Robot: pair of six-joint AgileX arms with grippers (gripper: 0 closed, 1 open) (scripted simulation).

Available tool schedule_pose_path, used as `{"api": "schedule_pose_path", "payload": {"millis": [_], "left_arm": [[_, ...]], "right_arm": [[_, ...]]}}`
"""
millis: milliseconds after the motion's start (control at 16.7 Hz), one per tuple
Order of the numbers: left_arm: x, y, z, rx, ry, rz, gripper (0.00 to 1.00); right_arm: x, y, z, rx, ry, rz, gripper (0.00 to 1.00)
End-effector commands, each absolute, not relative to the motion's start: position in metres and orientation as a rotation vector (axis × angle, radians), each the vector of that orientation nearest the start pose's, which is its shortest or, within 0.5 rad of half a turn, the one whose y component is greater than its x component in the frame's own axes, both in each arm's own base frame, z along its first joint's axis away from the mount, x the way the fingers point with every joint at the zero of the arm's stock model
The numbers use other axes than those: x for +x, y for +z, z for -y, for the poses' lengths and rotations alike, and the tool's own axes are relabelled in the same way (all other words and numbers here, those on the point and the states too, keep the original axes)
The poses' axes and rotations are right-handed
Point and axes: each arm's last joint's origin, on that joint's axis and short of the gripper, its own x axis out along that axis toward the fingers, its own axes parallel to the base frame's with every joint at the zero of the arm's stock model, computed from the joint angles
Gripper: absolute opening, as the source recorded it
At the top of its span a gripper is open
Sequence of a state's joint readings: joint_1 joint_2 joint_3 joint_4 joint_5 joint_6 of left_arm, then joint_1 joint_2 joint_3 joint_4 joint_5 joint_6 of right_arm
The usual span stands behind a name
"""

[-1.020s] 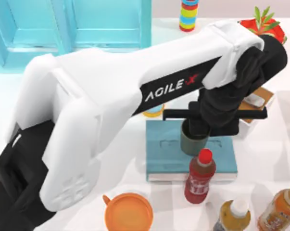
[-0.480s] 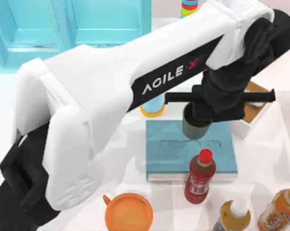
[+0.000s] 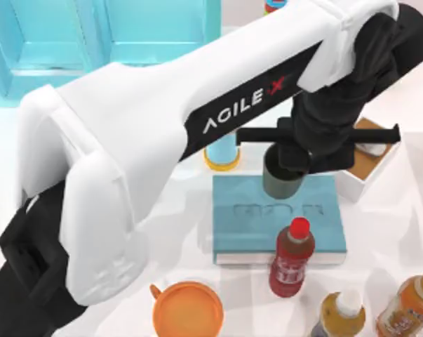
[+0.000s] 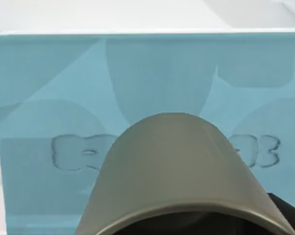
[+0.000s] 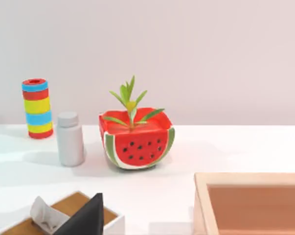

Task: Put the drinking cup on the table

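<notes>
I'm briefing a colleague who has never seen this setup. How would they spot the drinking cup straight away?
Find the teal book lying flat on the white table in the top view. Above its far edge, held in the left gripper, is the drinking cup. It is a plain grey-green cylinder without a handle, unlike the red-capped bottle or the orange mug.

The drinking cup (image 3: 281, 181) is matte grey-green, the book (image 3: 278, 219) teal, the bottle (image 3: 290, 258) red-capped, the mug (image 3: 188, 309) orange, and the planter (image 5: 137, 139) watermelon-patterned, perhaps ceramic.
</notes>
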State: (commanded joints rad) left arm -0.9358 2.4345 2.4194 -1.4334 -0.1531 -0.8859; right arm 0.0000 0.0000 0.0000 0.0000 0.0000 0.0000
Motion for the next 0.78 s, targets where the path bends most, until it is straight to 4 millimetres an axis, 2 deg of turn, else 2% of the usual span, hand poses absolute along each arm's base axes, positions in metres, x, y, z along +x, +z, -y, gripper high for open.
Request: {"api": "schedule_pose_path", "payload": {"millis": [120, 240, 480, 660, 780], "left_arm": [[0.307, 0.237, 0.366, 0.019, -0.018, -1.377, 0.00], [0.319, 0.244, 0.338, 0.018, -0.013, -1.391, 0.00], [0.336, 0.254, 0.263, 0.020, -0.006, -1.439, 0.00], [0.335, 0.253, 0.204, 0.021, -0.007, -1.486, 0.00], [0.330, 0.251, 0.173, 0.021, -0.009, -1.515, 0.00]], "right_arm": [[0.106, 0.160, 0.001, 0.000, 0.000, 0.000, 1.00], [0.106, 0.160, 0.001, 0.000, 0.000, 0.000, 1.00], [0.106, 0.160, 0.001, 0.000, 0.000, 0.000, 1.00], [0.106, 0.160, 0.001, 0.000, 0.000, 0.000, 1.00], [0.106, 0.160, 0.001, 0.000, 0.000, 0.000, 1.00]]}}
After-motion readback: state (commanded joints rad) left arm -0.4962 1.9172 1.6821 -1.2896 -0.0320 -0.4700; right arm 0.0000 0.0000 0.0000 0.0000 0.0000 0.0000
